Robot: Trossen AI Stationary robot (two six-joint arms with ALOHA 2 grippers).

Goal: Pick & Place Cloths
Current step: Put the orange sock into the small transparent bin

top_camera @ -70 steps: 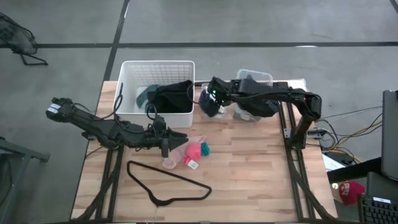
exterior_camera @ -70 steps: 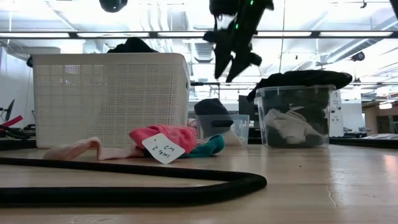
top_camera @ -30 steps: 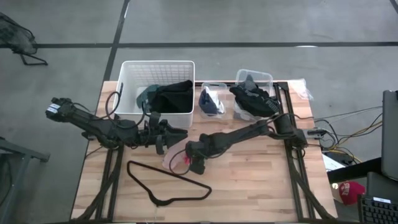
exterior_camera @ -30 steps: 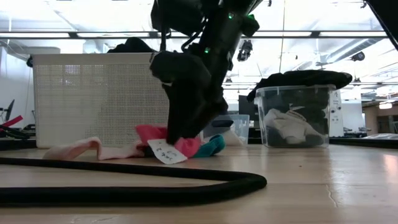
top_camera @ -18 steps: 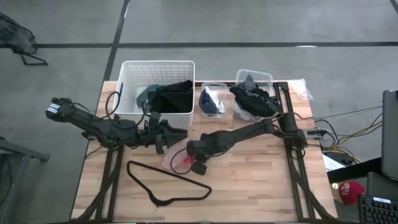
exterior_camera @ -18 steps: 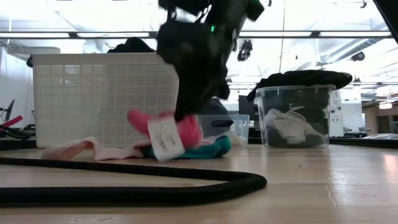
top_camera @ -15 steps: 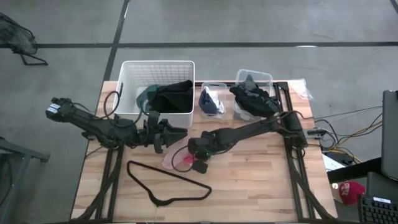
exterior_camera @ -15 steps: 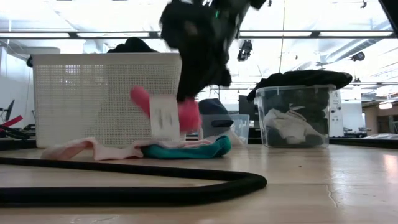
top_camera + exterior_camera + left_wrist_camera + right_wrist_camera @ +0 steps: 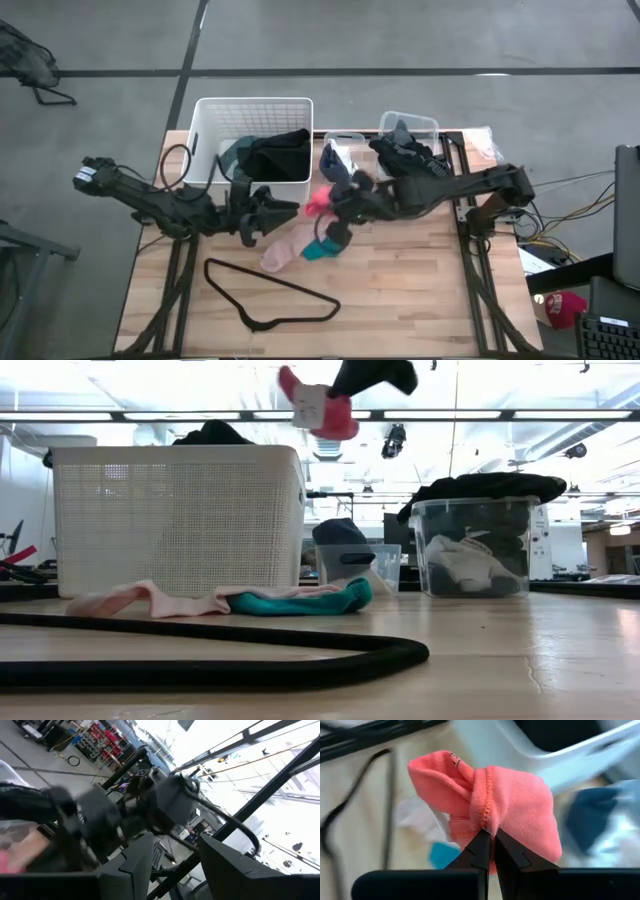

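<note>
My right gripper [image 9: 330,205] is shut on a small bright pink cloth [image 9: 319,199] with a white tag [image 9: 309,402], held high above the table in front of the white basket [image 9: 205,120]. A pale pink cloth [image 9: 278,251] and a teal cloth [image 9: 320,250] lie flat on the table below it. My left gripper [image 9: 288,211] hovers open and empty to the left of them, its fingers [image 9: 132,865] spread apart. The basket holds teal and black cloths [image 9: 272,155]. My right gripper pinches a bunched fold of the pink cloth, at its stitched hem [image 9: 487,822], between its two fingertips [image 9: 481,847]. It reaches in from the table's right side. The cloth is lifted clear of the table, bunched around the fingertips, with the tag hanging from it.
A thin black wire hanger [image 9: 270,293] lies near the table's front. Two clear bins stand at the back: a small one [image 9: 341,160] with dark cloth and a larger one [image 9: 407,150] piled with black and white cloths. Bare wood lies at the front right.
My right gripper has closed on the bright pink cloth on the table and risen with it, moving toward the far edge. The pink cloth with its tag is now lifted clear. The teal and pale pink cloths have stayed on the table.
</note>
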